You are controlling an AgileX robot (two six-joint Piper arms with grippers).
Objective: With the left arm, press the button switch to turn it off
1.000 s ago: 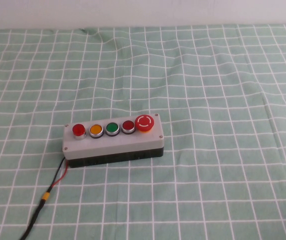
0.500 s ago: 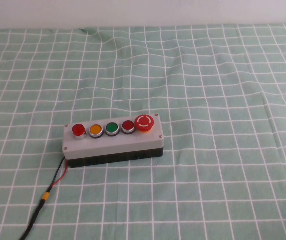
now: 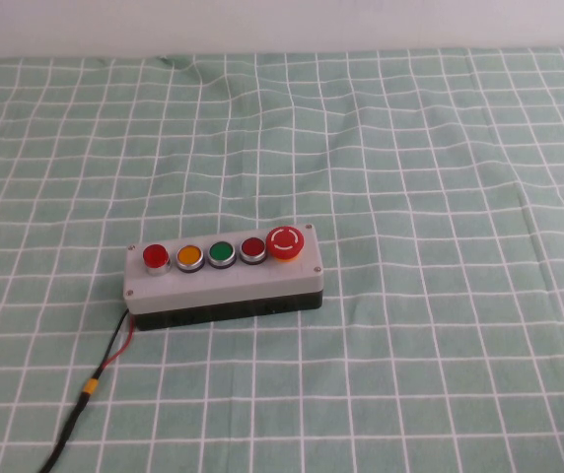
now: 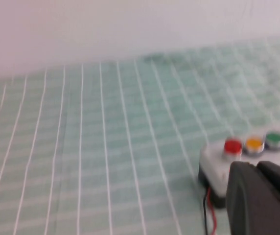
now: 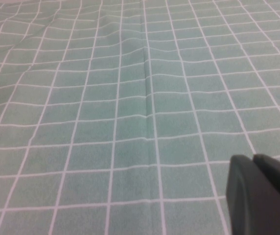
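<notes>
The button switch [image 3: 154, 256] is a small bright-red button at the left end of the row on the grey box [image 3: 223, 283], next to the orange button [image 3: 188, 257]. It also shows in the left wrist view [image 4: 233, 146]. Neither arm shows in the high view. In the left wrist view my left gripper [image 4: 256, 166] is shut and empty, held back from the box's near end and apart from the button. In the right wrist view my right gripper [image 5: 253, 157] is shut and empty over bare cloth.
A green button [image 3: 221, 253], a darker red button [image 3: 252, 247] and a big red mushroom button [image 3: 286, 241] follow along the row. A red and black cable [image 3: 95, 384] trails from the box's left end to the front edge. A green checked cloth [image 3: 440, 197] covers the table.
</notes>
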